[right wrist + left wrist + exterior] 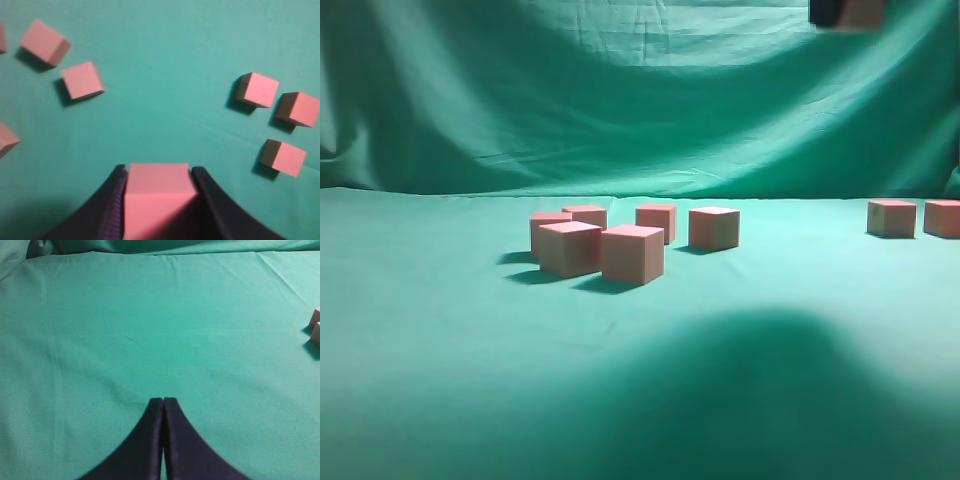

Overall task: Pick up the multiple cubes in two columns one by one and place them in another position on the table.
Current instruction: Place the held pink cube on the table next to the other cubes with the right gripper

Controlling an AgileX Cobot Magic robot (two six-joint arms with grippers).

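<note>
Several pink cubes (632,253) stand grouped on the green cloth left of the middle, and two more cubes (891,217) stand at the far right. My right gripper (158,172) is shut on a pink cube (158,192) and holds it high above the table; it shows at the top edge of the exterior view (850,13). Below it lie three cubes (261,89) on the right and several cubes (82,80) on the left. My left gripper (163,401) is shut and empty, low over bare cloth, with two cube corners (315,325) at its far right.
A green cloth backdrop (640,90) hangs behind the table. A broad dark shadow (760,390) covers the front of the cloth. Bare cloth lies between the two cube groups.
</note>
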